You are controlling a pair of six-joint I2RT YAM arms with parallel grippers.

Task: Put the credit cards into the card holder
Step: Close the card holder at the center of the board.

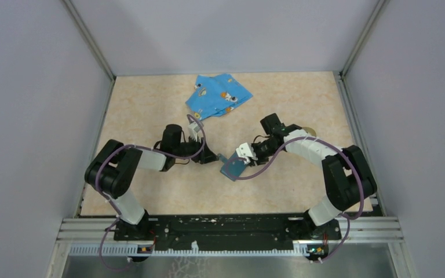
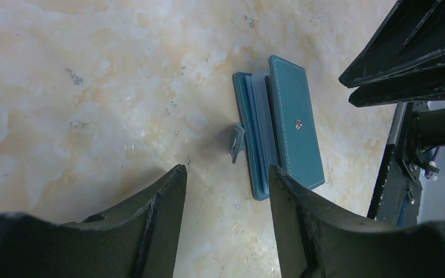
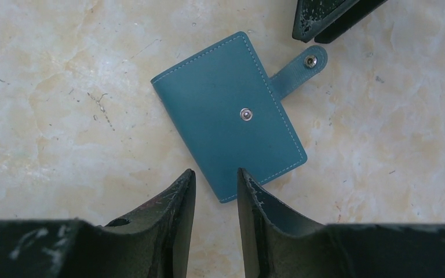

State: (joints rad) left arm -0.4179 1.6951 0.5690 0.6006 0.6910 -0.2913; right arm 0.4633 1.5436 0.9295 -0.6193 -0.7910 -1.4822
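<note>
The teal-blue card holder (image 1: 232,168) lies folded flat on the table between my two grippers. In the right wrist view the card holder (image 3: 226,110) shows its cover and centre snap, with the snap tab (image 3: 301,65) sticking out unfastened. In the left wrist view the card holder (image 2: 284,133) shows lighter blue inner leaves along its edge. My left gripper (image 1: 211,157) (image 2: 223,174) is open and empty, just left of the holder. My right gripper (image 1: 241,153) (image 3: 215,172) is open a little and empty, just short of a holder corner. No credit cards are in view.
A bright blue cartoon-print cloth (image 1: 217,95) lies at the back of the table. A tan object (image 1: 307,131) peeks out behind my right arm. Grey walls and metal rails close in the table on three sides.
</note>
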